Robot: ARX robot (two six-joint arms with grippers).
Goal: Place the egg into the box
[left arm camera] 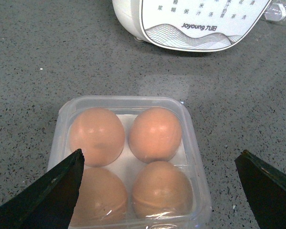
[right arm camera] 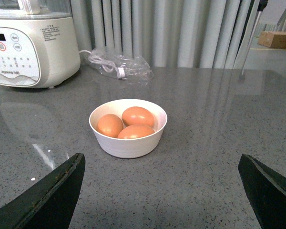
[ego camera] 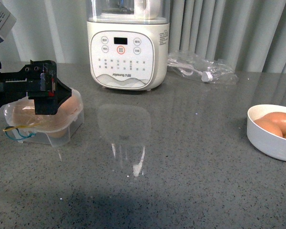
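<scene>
Left end effector (left arm camera: pixel 159 183) hovering spread and empty over the small clear plastic four-egg box (left arm camera: pixel 193 143), where smooth orange-brown eggs (left arm camera: pixel 155 134) are filling every cup; descending could crack them. Right end effector (right arm camera: pixel 162 191) also hanging released.

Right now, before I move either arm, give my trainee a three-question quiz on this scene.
1. How many eggs sit in the box?
2. True or false: the left gripper is shut on an egg.
3. Which container does the right gripper face? A) the box B) the white bowl C) the appliance

Key:
1. Four; every cell is filled.
2. False; its fingers are spread wide and hold nothing.
3. B; the bowl holds three brown eggs.
</scene>
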